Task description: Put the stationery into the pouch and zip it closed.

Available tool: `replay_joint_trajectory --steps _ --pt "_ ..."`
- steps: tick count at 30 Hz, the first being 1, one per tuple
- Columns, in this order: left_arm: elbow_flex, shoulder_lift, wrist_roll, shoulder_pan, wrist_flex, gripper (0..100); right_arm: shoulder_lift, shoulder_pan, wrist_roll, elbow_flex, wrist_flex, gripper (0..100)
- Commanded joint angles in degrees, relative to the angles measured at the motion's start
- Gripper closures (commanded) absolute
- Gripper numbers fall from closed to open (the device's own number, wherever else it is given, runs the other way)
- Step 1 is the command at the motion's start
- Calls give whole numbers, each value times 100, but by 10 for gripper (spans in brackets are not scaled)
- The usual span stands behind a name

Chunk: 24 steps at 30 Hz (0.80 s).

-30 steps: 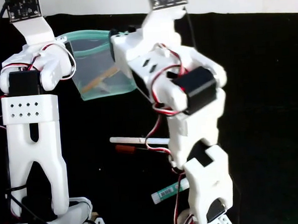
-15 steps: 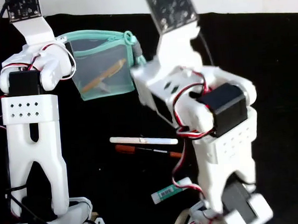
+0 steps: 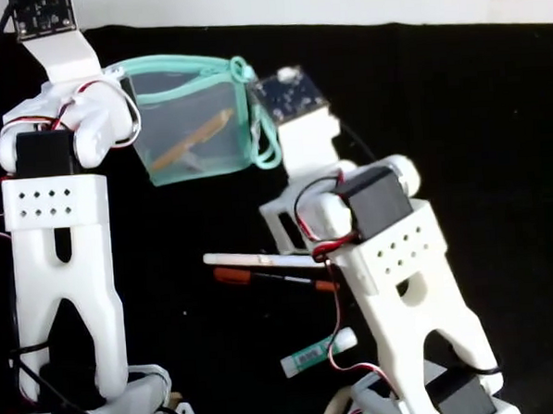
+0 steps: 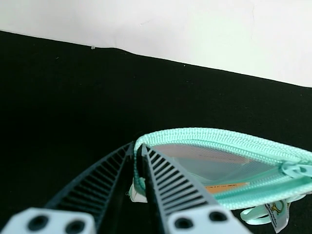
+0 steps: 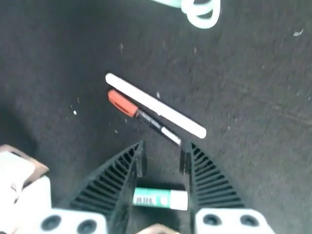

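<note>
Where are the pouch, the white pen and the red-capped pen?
pouch (image 3: 165, 106), high view, clear side wall.
white pen (image 5: 156, 103), right wrist view, middle of barrel.
red-capped pen (image 5: 145, 118), right wrist view, dark barrel just past the cap.

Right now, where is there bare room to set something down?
The black cloth on the outer side of the right arm is bare. Between the arms it is crowded: pouch, white pen, red-capped pen, green-labelled stick.
</note>
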Motion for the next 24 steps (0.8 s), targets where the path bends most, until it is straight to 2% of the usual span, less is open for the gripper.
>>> replay_joint_trajectory --steps 1,5,9,14,17,24 --pt "40 92 35 -4 18 993 -171 48 70 523 40 875" --pt "40 92 35 4 18 993 -127 75 229 1473 40 875" --pt "40 92 35 4 18 993 -163 48 1512 2211 40 875" --pt "40 92 35 4 18 993 -180 31 2084 2642 48 875" --pt "40 92 35 4 18 993 -180 -207 2602 2932 57 875" --pt "40 92 35 4 26 993 -180 -1297 3578 3767 48 872"
